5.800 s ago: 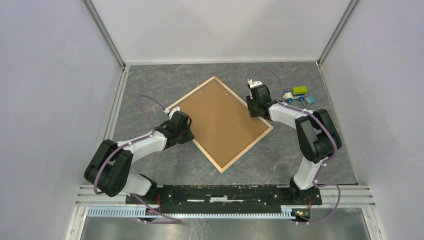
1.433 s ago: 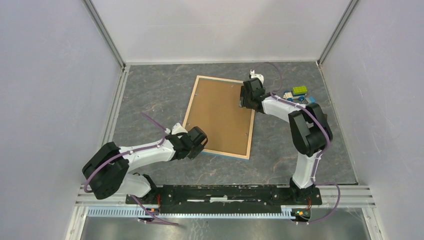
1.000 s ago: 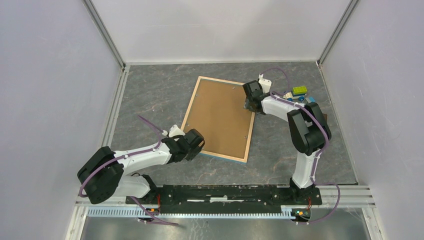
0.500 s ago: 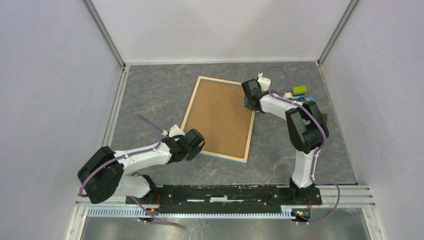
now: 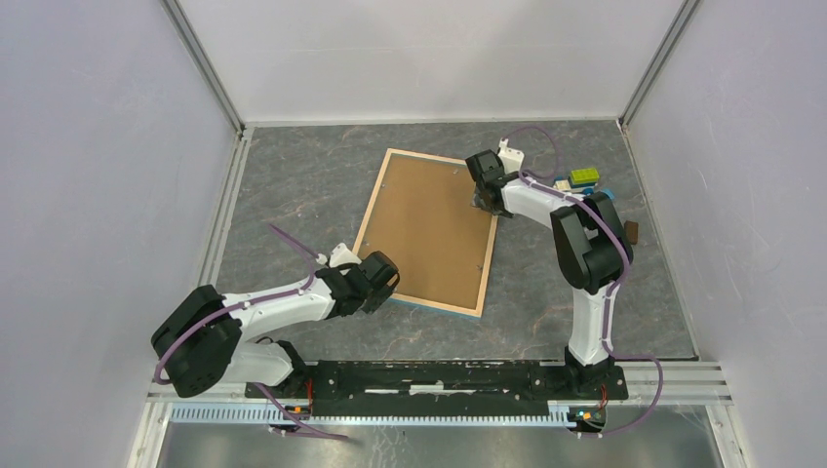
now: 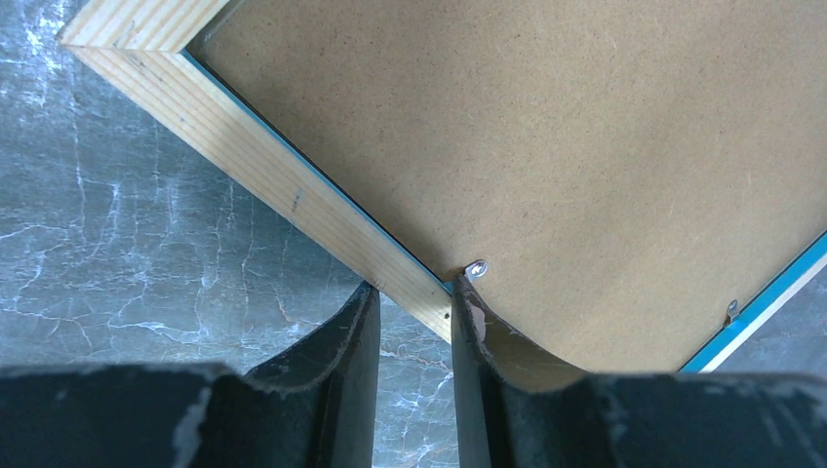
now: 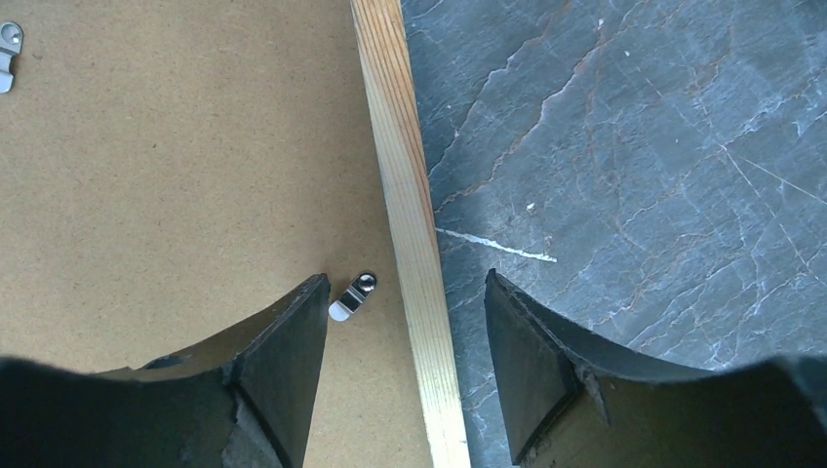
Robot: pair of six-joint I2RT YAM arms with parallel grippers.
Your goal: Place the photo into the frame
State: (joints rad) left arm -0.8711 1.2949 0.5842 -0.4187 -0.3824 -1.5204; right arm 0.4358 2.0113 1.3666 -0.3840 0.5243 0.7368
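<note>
The frame lies back-up, its wooden rim pinched by your left gripper, jaws narrowed. Your right gripper straddles the adjacent rim, wide open, holding nothing. Dragging here could snag the clip just inside its left finger. Bare table shows right of that hand, with toys nearby.
</note>
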